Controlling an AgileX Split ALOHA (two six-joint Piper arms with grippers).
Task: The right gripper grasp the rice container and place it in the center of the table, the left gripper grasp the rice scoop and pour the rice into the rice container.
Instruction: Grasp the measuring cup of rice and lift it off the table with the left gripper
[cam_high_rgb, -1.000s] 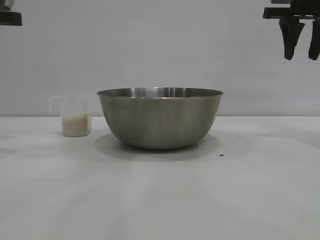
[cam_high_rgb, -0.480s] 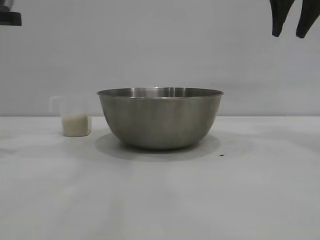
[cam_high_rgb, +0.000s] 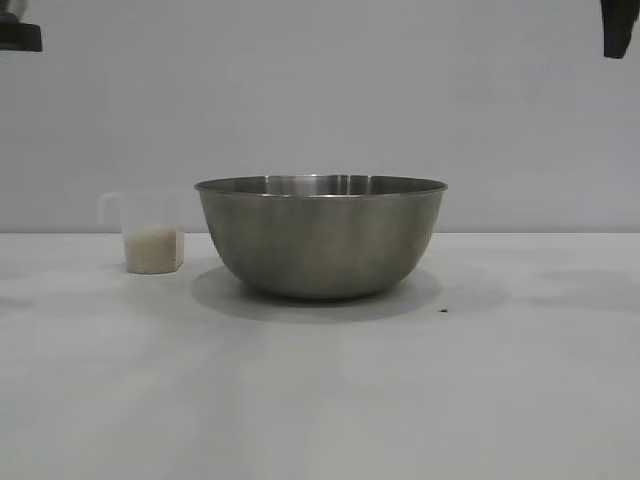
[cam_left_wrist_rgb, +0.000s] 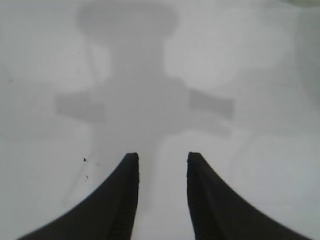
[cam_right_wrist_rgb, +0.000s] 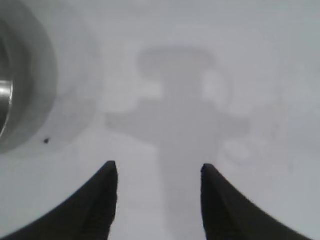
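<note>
Rice container stands mid-surface, the rice scoop just beside it. Right hand and left hand hang above, parted, empty.

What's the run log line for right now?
rice container centered, freed | rice scoop untouched, half full | right claw open, empty | left claw open, empty

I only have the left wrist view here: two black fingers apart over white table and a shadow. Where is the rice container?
Observer: The rice container stands mid-table in the exterior view, with nothing gripping it.
Operator: And the scoop?
Observer: The rice scoop stands upright to the left of the container, apart from it, with rice in its lower part.
Operator: What is the right arm doing?
Observer: The right gripper is open and empty above the table. The container's rim shows at the edge of its wrist view.
</note>
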